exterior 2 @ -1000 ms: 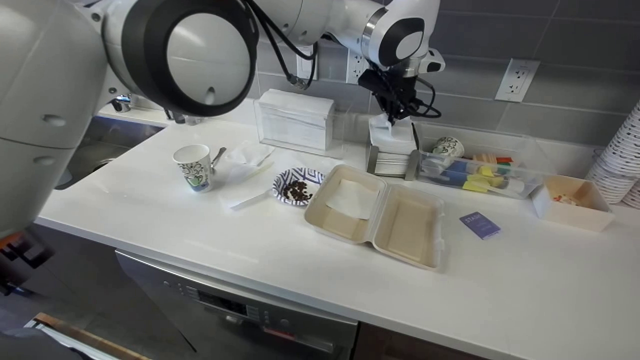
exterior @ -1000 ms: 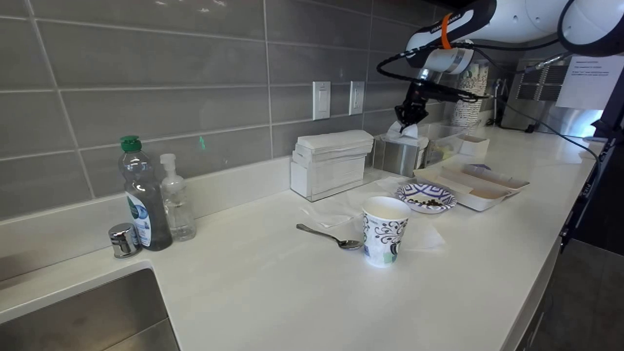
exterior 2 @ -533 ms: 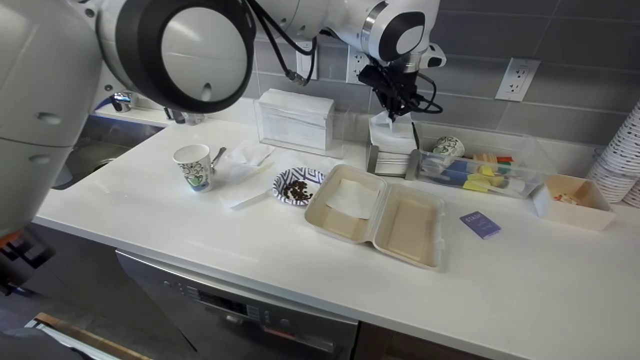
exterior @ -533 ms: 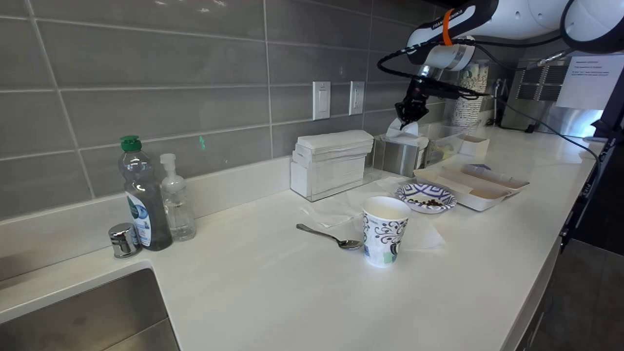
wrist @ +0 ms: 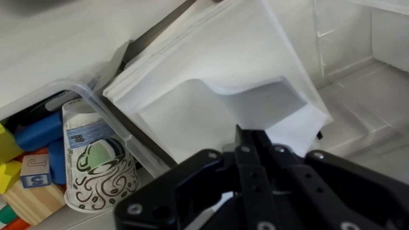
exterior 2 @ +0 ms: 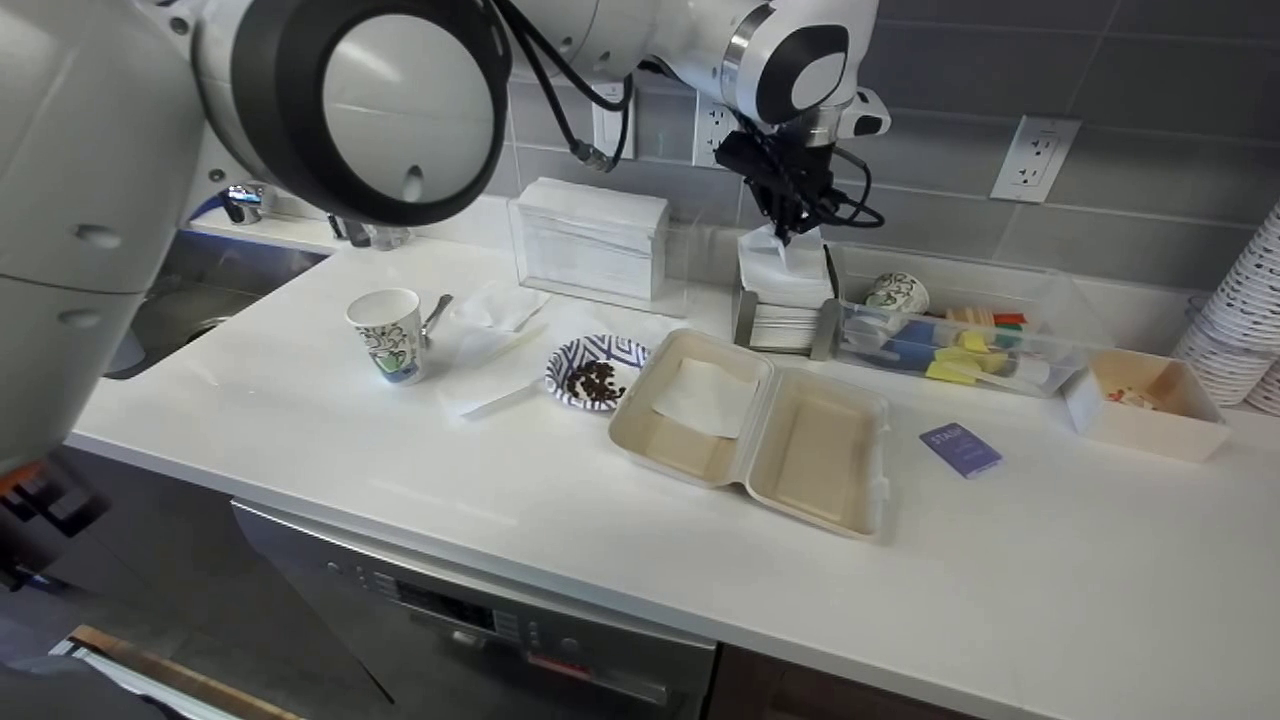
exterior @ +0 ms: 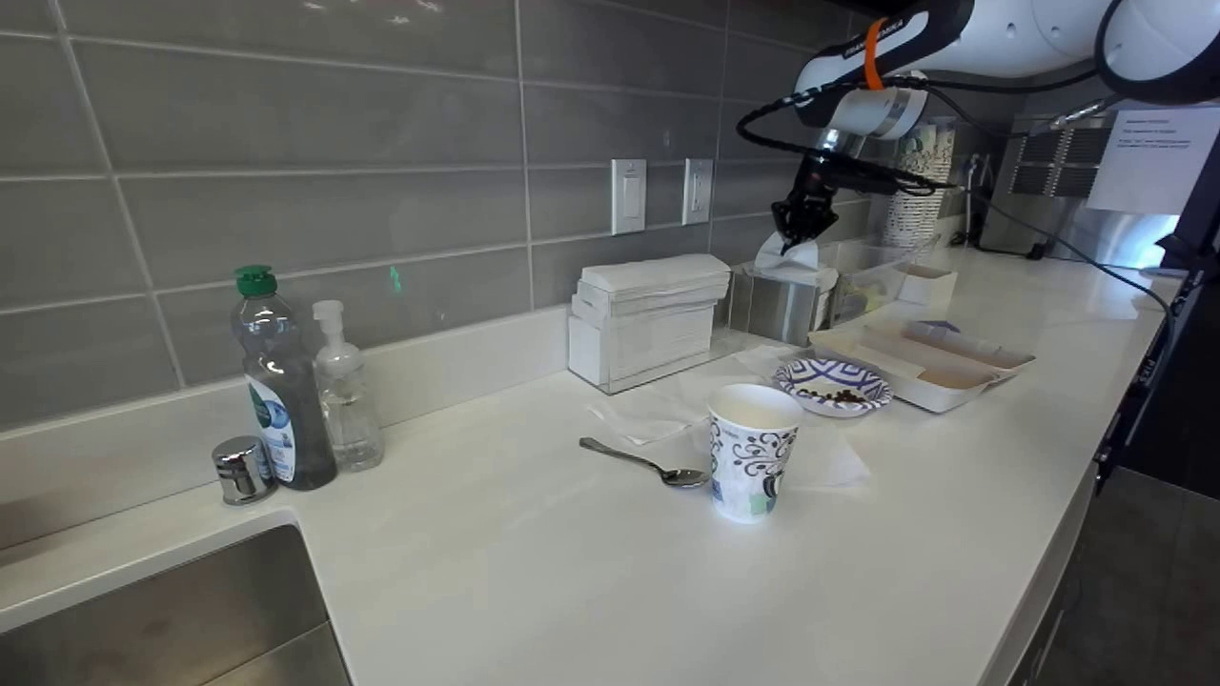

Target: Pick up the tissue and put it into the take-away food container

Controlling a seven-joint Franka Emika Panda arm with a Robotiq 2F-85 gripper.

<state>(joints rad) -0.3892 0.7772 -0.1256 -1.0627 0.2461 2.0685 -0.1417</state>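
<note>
The counter is brightly lit in both exterior views, while the appliance front below is left dim. Small glints are thrown back high on the tiled wall, and a bluish-white glare is caught on the metal surface beyond. In the wrist view, soft grey shadow is cast across the raised tissue, and the black gripper is slightly blurred.

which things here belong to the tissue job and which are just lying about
For the job:
black two-fingered tool
white paper tissue
grey metal tissue holder

Just lying about:
open beige clamshell food container
upright white patterned paper cup
silver metal spoon
flat purple packet
</note>
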